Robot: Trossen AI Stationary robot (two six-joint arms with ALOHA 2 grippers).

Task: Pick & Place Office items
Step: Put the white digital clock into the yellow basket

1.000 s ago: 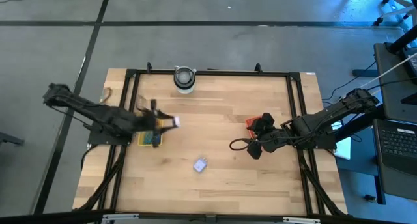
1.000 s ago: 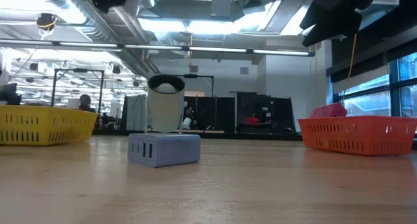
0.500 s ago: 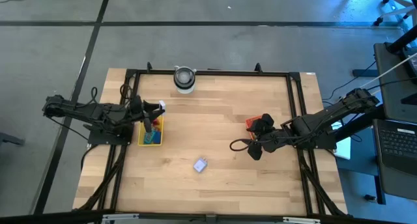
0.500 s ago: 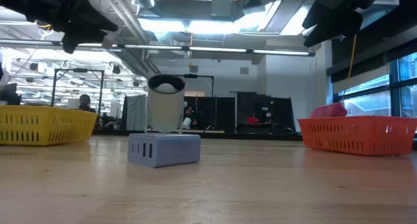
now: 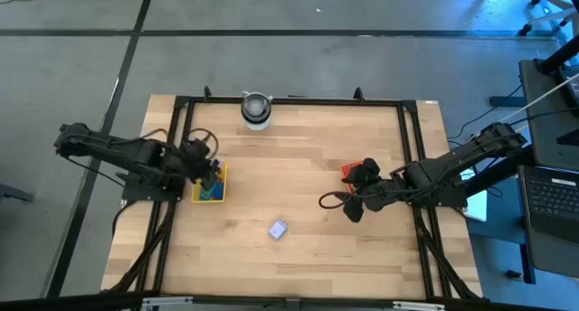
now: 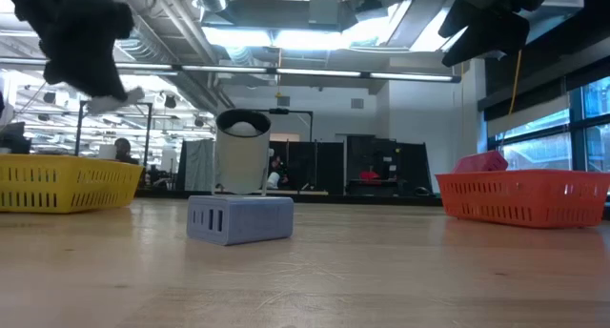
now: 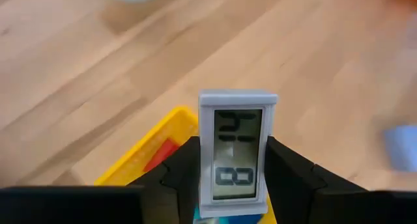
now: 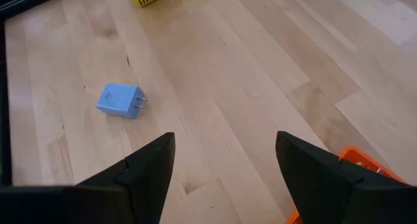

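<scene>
My left gripper (image 5: 206,169) hovers over the yellow tray (image 5: 210,186) near the table's left edge, shut on a small grey-white block with a digit display (image 7: 238,120). In the low view this block (image 6: 122,96) shows under the left gripper (image 6: 81,42). Red (image 7: 161,154) and teal pieces lie in the yellow tray (image 7: 140,152). A lavender-blue plug block (image 5: 279,228) rests flat on the table's middle, also seen in the low view (image 6: 238,218) and the right wrist view (image 8: 120,100). My right gripper (image 5: 351,205) waits open beside the orange-red tray (image 5: 351,172). My left gripper pinches the display block by its two long sides, low on the block (image 7: 207,178), between its two fingers (image 7: 179,172). The block's display end sticks out past the fingertips. It is lifted clear, above the yellow tray.
A round grey-white cylinder (image 5: 256,109) stands at the table's far edge. The orange-red tray (image 6: 524,196) holds a pink-red piece (image 6: 481,162). A black frame (image 5: 289,100) runs around the tabletop. Bare wood lies between the two trays.
My left gripper, shut on the display block, has swung from just right of the yellow tray back toward the table's left edge, turning as it went, and has come down over the tray. The right arm and the lavender-blue block have kept still.
</scene>
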